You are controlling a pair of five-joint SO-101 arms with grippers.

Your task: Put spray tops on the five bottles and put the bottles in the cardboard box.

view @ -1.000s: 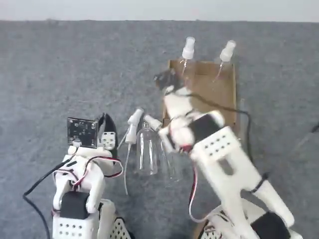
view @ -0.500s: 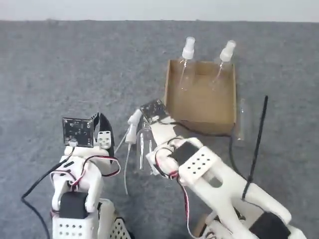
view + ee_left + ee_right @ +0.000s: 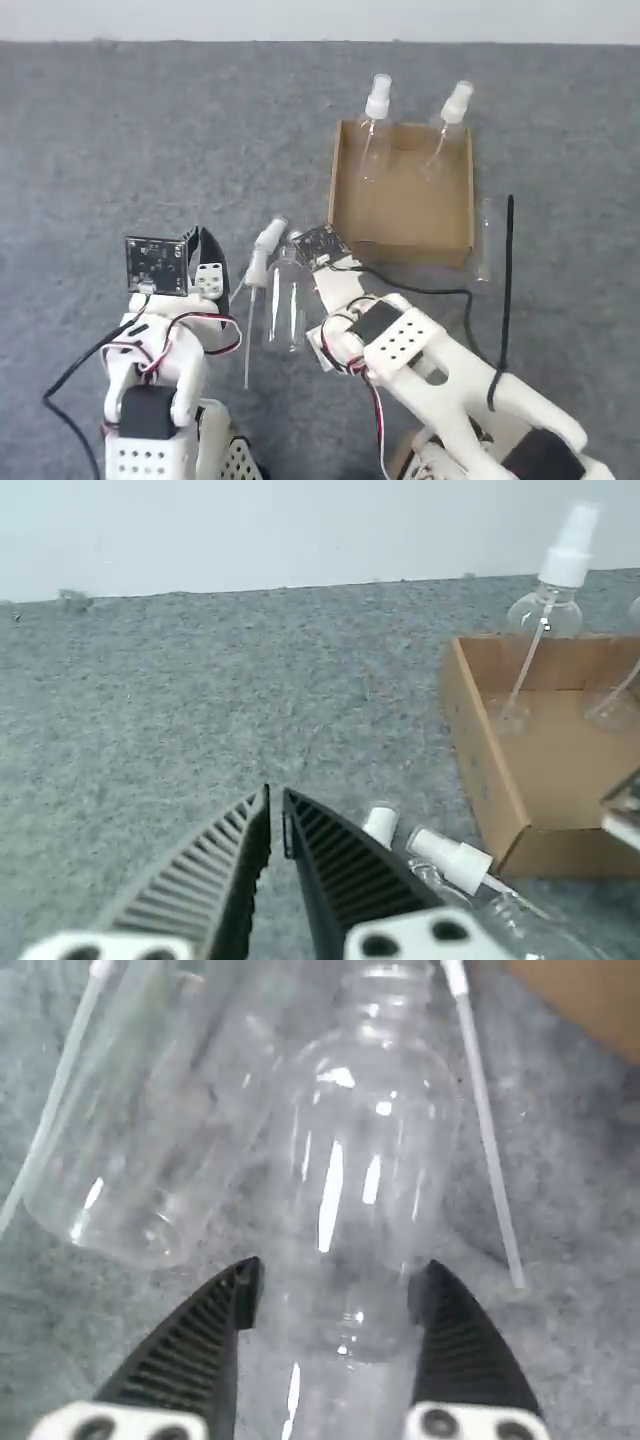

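Observation:
Two clear capless bottles lie side by side on the grey carpet. In the right wrist view my right gripper (image 3: pixel 338 1275) stands open with one finger on each side of the nearer bottle (image 3: pixel 365 1160); the other bottle (image 3: pixel 150 1160) lies beside it. From above, the right gripper (image 3: pixel 312 262) sits low over these bottles (image 3: pixel 285 300), largely hidden by its wrist. Two loose spray tops (image 3: pixel 265 245) lie at the bottle necks, also seen as spray tops (image 3: pixel 450 855) in the left wrist view. My left gripper (image 3: pixel 275 805) is shut and empty, just left of them. The cardboard box (image 3: pixel 405 240) holds two capped bottles (image 3: pixel 377 100).
A clear bottle (image 3: pixel 485 240) lies just right of the box. A black cable (image 3: pixel 508 270) runs from the right arm past the box's right corner. Bare carpet spreads to the left and far side of the table.
My right arm has drawn back from the box and come down over the lying bottles, nudging them slightly left. The left arm has hardly moved.

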